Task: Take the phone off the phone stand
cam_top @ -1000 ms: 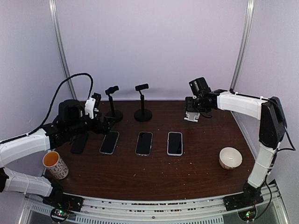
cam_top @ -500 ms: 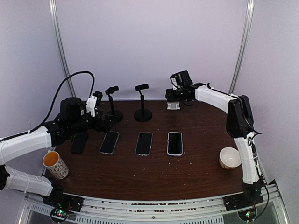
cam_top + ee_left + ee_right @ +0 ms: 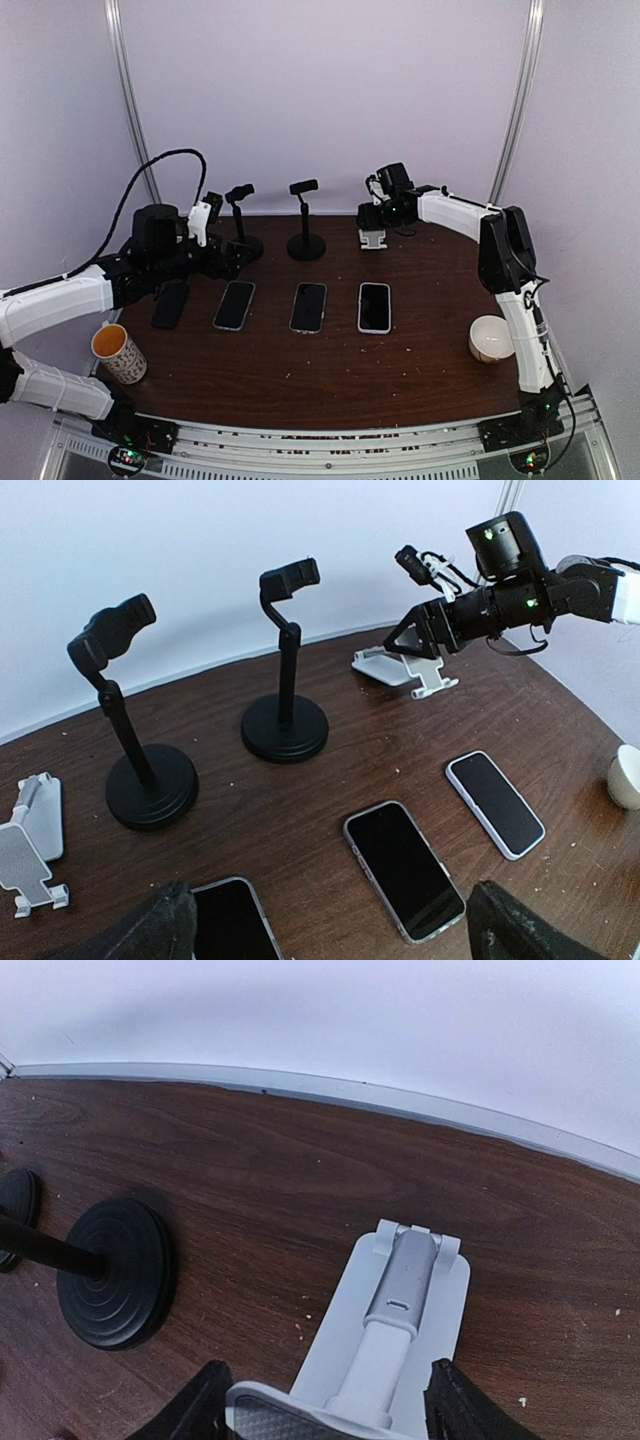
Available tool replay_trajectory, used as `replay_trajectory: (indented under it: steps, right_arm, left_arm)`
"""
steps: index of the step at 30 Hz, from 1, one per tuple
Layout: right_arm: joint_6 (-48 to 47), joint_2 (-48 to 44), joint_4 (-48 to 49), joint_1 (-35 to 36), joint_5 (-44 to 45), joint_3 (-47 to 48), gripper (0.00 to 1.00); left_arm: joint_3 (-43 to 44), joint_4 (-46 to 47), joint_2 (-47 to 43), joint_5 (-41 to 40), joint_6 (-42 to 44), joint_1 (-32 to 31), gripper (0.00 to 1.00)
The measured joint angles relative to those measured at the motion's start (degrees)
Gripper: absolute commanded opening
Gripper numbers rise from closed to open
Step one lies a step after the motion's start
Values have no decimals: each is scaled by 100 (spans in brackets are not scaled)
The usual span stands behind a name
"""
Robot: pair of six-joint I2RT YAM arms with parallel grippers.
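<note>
My right gripper grasps the white metal phone stand at the brown wooden table's far edge.
Both carried leftward since; my left gripper hangs released.

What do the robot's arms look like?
The left arm and right arm are white tubes with black joints. The left gripper and right gripper are black. A black cable loops over the left arm, and green lights glow on the right wrist.
</note>
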Motion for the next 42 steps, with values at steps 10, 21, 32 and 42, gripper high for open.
replay_trajectory:
  steps: [10,21,32,42]
  right_arm:
    - [417,138,-116,-146,-551,103,34]
    - [629,184,-160,-223,-813,98,66]
    - [686,105,39,-247,-994,-496,100]
    - [568,-1445,326,-256,-1005,-1528,100]
  left_arm:
    - [15,-4,4,0,0,0,98]
    - [15,-24,4,-26,0,0,98]
    - [13,-28,-13,-85,-11,0,98]
    - [116,-251,37,-168,-66,0,98]
